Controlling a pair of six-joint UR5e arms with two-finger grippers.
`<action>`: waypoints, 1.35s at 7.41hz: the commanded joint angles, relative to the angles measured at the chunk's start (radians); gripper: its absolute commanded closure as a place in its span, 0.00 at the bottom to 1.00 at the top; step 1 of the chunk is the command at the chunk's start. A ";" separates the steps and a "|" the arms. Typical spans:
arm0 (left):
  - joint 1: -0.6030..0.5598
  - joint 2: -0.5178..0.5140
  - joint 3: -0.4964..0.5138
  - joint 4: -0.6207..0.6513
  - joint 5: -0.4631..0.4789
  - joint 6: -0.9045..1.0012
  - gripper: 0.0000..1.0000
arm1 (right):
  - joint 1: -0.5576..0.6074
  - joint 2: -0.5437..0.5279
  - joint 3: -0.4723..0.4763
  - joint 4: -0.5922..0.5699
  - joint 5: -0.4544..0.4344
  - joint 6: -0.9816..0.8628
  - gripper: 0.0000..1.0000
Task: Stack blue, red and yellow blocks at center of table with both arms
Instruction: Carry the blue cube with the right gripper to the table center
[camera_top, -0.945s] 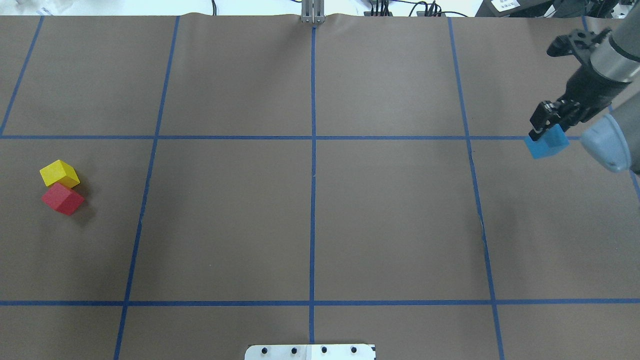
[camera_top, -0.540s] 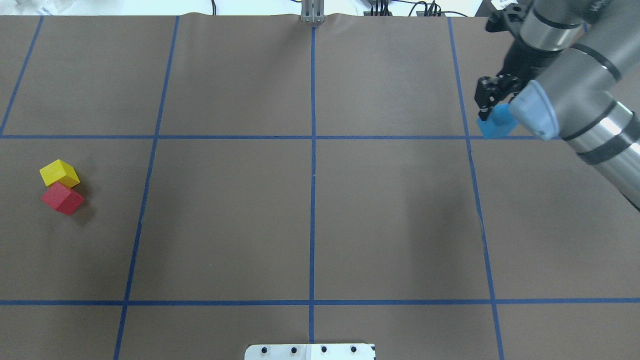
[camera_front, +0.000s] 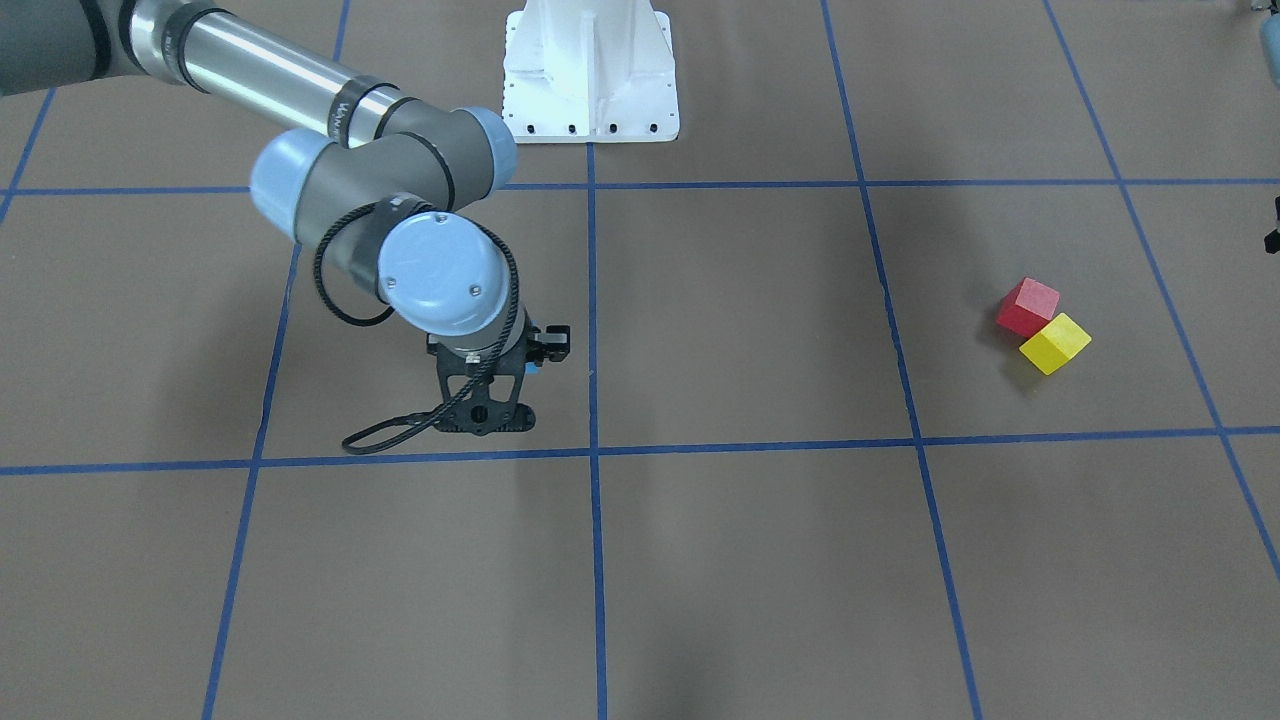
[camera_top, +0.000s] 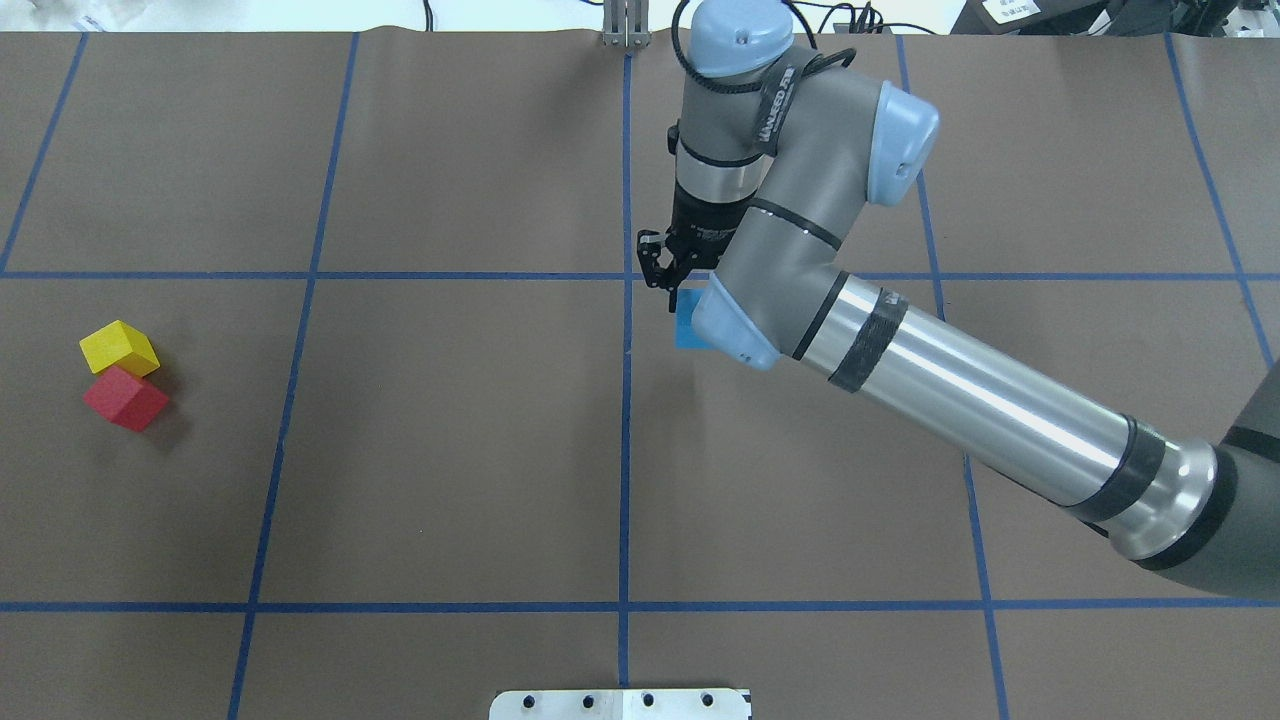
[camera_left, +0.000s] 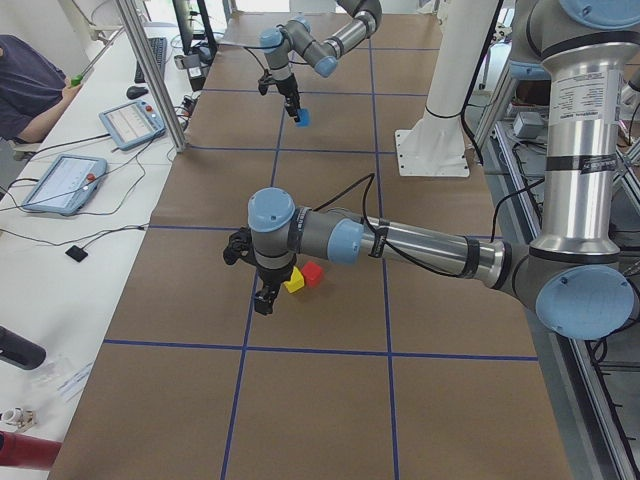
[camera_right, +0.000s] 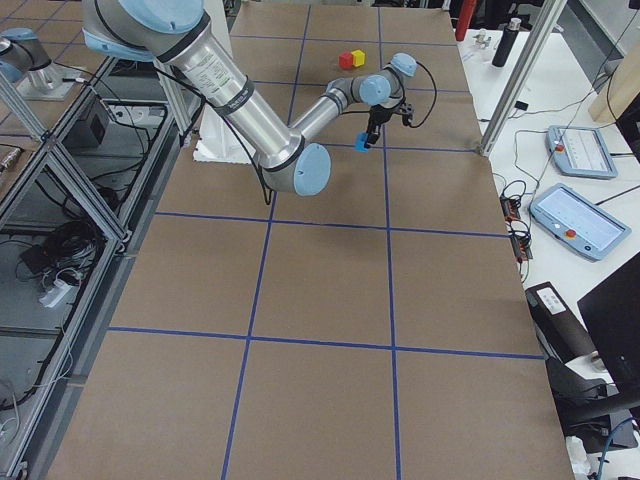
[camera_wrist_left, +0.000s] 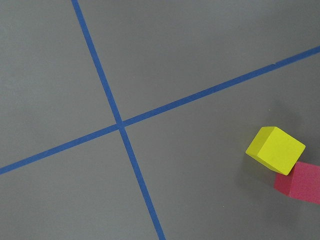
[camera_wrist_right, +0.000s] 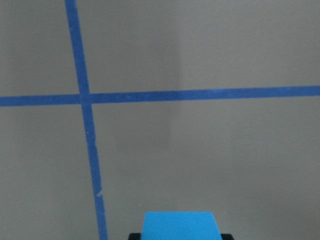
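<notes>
Brown taped table (camera_top: 450, 450); right pincer (camera_top: 670, 290) clamps blue block (camera_top: 686, 328); left pincer (camera_left: 264, 298) state unclear.

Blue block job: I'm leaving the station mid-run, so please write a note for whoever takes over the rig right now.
Grippers: the right gripper is shut on the blue block, close to the centre tape crossing of the table. The left gripper hovers near the yellow block and red block; open or shut cannot be told.
Yellow and red lie touching on the robot's left side, unstacked.
Done: blue picked up, at centre.
Left: set it down, stack the other two.
</notes>
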 joint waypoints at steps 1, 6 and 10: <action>0.000 0.000 0.000 0.000 0.002 0.002 0.00 | -0.057 0.074 -0.123 0.085 -0.047 0.092 1.00; 0.002 0.000 0.001 0.000 0.003 0.003 0.00 | -0.072 0.086 -0.162 0.159 -0.047 0.143 0.69; 0.002 -0.003 0.003 -0.001 0.025 0.003 0.00 | -0.088 0.097 -0.168 0.213 -0.060 0.190 0.01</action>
